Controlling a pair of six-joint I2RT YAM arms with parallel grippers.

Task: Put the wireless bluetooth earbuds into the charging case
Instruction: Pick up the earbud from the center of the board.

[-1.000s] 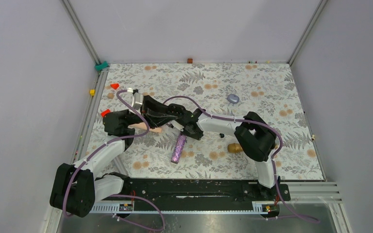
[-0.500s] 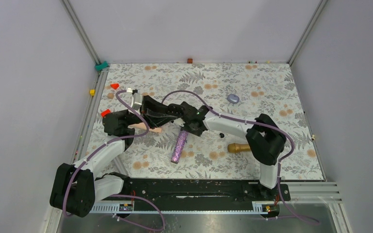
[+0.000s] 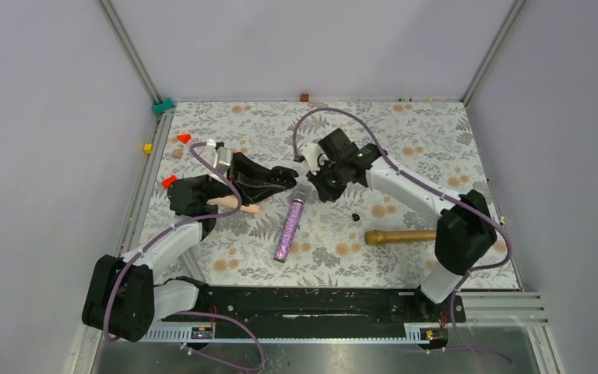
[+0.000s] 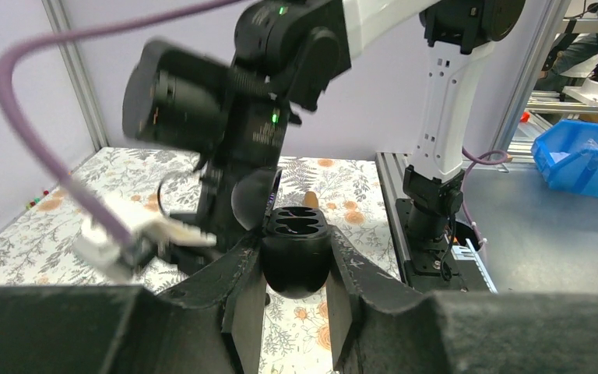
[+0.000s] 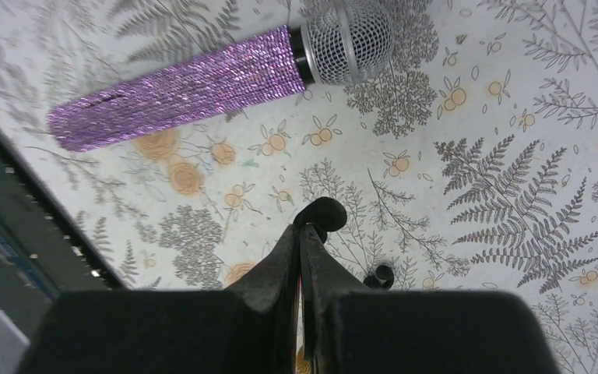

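Nearest the arm bases, the gold microphone (image 3: 401,235) now lies fully uncovered, because the right arm's elbow has swung away from above it toward 3 o'clock. A little farther, the second earbud (image 5: 380,275) lies free on the cloth, at about 4 o'clock from the charging case (image 4: 296,230).

The right gripper (image 5: 304,230) has risen within the last second. Its fingers are pressed together with no gap, and the first earbud (image 5: 325,212) sits pinched at their tips, above the cloth. This gripper is now at 3 o'clock of the case.

The left gripper (image 4: 296,273) has not changed. Its fingers clamp the body of the case, whose lid is open and whose two sockets are both empty.

I judge that one earbud is picked and must next go over a socket. The other still waits.

The table cloth (image 3: 436,148) is printed with ferns and orange flowers. The purple microphone (image 3: 288,228) lies at 6 o'clock of the case. At the far edge are a red triangle (image 3: 183,138) at 10 o'clock and a brown block (image 3: 304,97) at 12 o'clock. Behind them stand plain pale walls (image 3: 304,47).
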